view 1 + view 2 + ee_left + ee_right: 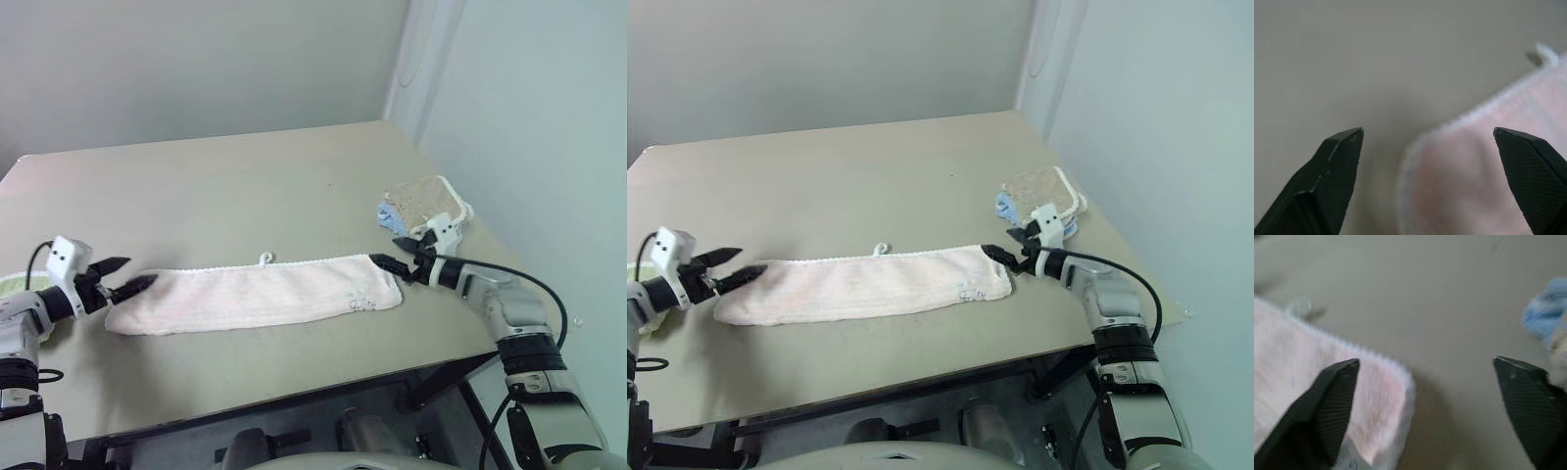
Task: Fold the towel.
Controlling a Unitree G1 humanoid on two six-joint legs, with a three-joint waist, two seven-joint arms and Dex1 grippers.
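The towel (257, 295) lies flat on the counter (235, 191) as a long narrow band, already folded once lengthwise by the look of its doubled thickness, running from the left pincer (129, 275) to the right pincer (389, 253). Both pincers stand wide and hold nothing, each poised at one short end of the band: the left wrist view shows the towel's rounded corner between the black fingers (1337, 166), and the right wrist view shows the other end under one finger (1332, 406). The step in hand seems to be bringing one short end over to the other. To do it well, each pincer should bite both layers at the corner, not just the top one, lift only enough to clear the counter, and lay edge on edge so the white stitching lines up. The cloth is pale pink ribbed terry, soft and limp, so it will sag and may slip from a shallow grip. A small white loop (265, 258) sticks out from the far long edge, and a small grey motif (361, 303) sits near the right end. Tan and blue cloths (423, 203) lie just beyond the right pincer, close enough to snag.
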